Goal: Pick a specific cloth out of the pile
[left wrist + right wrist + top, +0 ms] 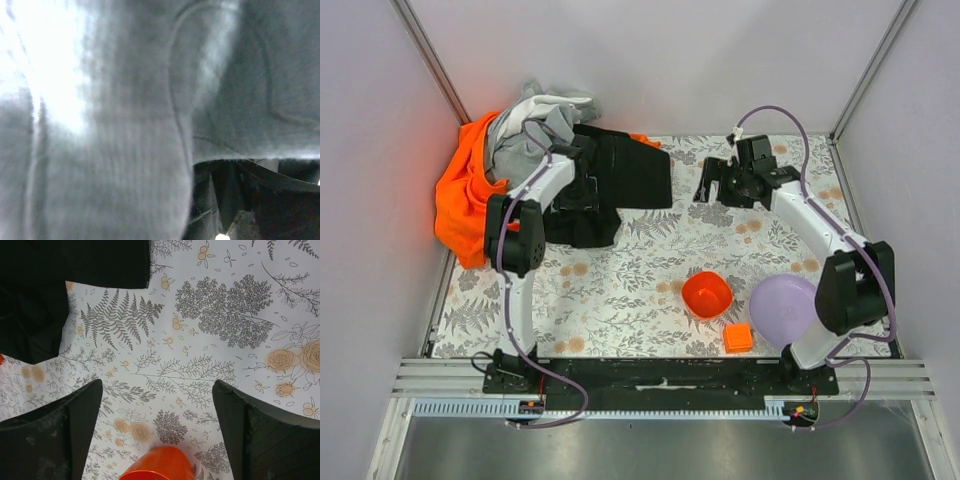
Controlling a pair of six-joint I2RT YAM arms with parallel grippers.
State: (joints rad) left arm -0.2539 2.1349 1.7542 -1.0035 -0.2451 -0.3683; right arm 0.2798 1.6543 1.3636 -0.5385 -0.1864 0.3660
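Observation:
The pile (510, 160) lies at the back left: bright orange cloth (465, 195), grey and white fabric (540, 120) and a large black cloth (630, 170). No clearly teal cloth stands out in the top view. My left gripper (582, 165) is down in the pile where grey meets black; its fingers are lost against the black fabric. Grey fabric with a faint blue-green cast (125, 125) fills the left wrist view, with black cloth (280, 200) below it. My right gripper (713, 186) (157, 385) hovers open over bare tablecloth, right of the black cloth (75, 270).
An orange bowl (706, 294) (155, 465) sits mid-table. A purple plate (783, 308) and a small orange block (738, 338) lie at the front right. White walls enclose the floral tablecloth (620, 280) on three sides.

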